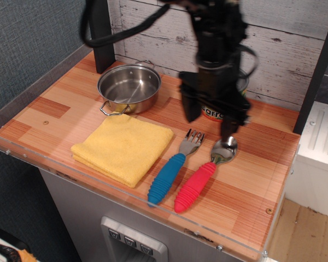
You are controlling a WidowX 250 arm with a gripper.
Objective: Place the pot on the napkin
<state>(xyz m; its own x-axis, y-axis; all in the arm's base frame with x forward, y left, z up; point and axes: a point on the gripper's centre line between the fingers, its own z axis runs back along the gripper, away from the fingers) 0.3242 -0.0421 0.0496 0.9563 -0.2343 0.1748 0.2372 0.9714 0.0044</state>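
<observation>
The shiny steel pot (129, 88) with two wire loop handles stands empty at the back left of the wooden table. The folded yellow napkin (123, 147) lies just in front of it, with the pot's near handle at its back edge. My black gripper (210, 123) hangs open and empty above the middle of the table, to the right of the pot. Its fingers point down, just above the fork head and the spoon bowl.
A green-labelled tin can (221, 107) stands behind the gripper, mostly hidden by it. A blue-handled fork (175, 166) and a red-handled spoon (205, 173) lie right of the napkin. A black post (101, 34) stands behind the pot. A clear rim (27, 150) edges the table.
</observation>
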